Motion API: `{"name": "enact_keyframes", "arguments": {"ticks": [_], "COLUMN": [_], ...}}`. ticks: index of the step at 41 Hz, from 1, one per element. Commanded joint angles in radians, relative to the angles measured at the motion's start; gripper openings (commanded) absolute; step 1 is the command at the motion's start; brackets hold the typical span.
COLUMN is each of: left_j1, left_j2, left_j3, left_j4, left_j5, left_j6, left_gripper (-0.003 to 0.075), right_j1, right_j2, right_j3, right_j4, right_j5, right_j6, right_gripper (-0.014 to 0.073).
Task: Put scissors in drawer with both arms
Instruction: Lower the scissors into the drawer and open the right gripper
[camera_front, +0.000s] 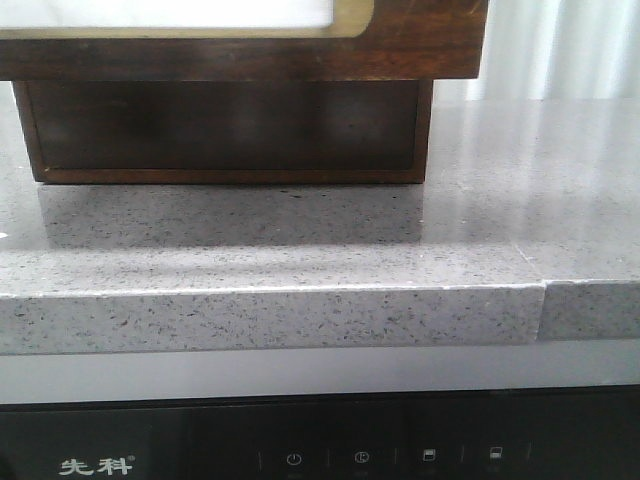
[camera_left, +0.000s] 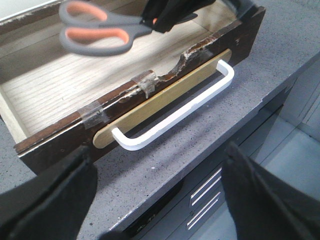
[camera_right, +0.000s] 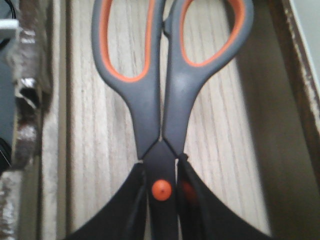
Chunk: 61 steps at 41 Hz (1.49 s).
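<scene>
The drawer (camera_left: 55, 147) stands pulled out, showing a pale wood-grain floor (camera_right: 100, 150), a chipped and taped front edge and a white handle (camera_left: 185, 107) on a brass-coloured plate. In the front view only its front (camera_front: 420, 40) shows, at the top. The scissors (camera_left: 100, 32) (camera_right: 150, 100) have grey handles with orange-lined loops and hang above the drawer's inside. My right gripper (camera_right: 161, 172) (camera_left: 170, 12) is shut on them at the orange pivot, which hides the blades. My left gripper (camera_left: 157, 152) is open and empty, over the counter in front of the drawer.
The dark wooden cabinet (camera_front: 220, 125) sits on a grey speckled counter (camera_front: 300, 250). The counter's front edge drops to a black appliance panel (camera_front: 300, 455). Grey cupboard fronts with silver handles (camera_left: 205, 195) lie below the counter edge.
</scene>
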<state>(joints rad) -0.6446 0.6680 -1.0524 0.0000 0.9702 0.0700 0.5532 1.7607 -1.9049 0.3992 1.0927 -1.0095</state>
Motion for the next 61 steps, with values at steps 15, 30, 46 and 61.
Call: {"name": "enact_keyframes", "arguments": {"ticks": [15,30,46,61], "left_j1": [-0.009,-0.009,-0.009,-0.009], "left_j2": [0.001,0.001,0.001,0.001], "left_j3": [-0.034,-0.034,-0.034,-0.034], "left_j4": [0.0,0.0,0.0,0.0], "left_j5": [-0.075,-0.075,-0.075,-0.075], "left_j6": [-0.012,-0.012,-0.012,-0.012], "left_gripper": [0.0513,0.0513,0.0513,0.0513], "right_j1": [0.0,0.0,0.0,-0.003], "right_j2": [-0.014,-0.014,-0.026,-0.197], "right_j3": [-0.029,-0.029,-0.029,-0.032], "right_j4": [-0.081,-0.081,-0.081,-0.082], "right_j5": [-0.048,-0.056,-0.051,-0.026], "right_j6": [-0.009,-0.009,0.06,0.426], "right_gripper": [0.0083,0.0386,0.0414,0.0414]}}
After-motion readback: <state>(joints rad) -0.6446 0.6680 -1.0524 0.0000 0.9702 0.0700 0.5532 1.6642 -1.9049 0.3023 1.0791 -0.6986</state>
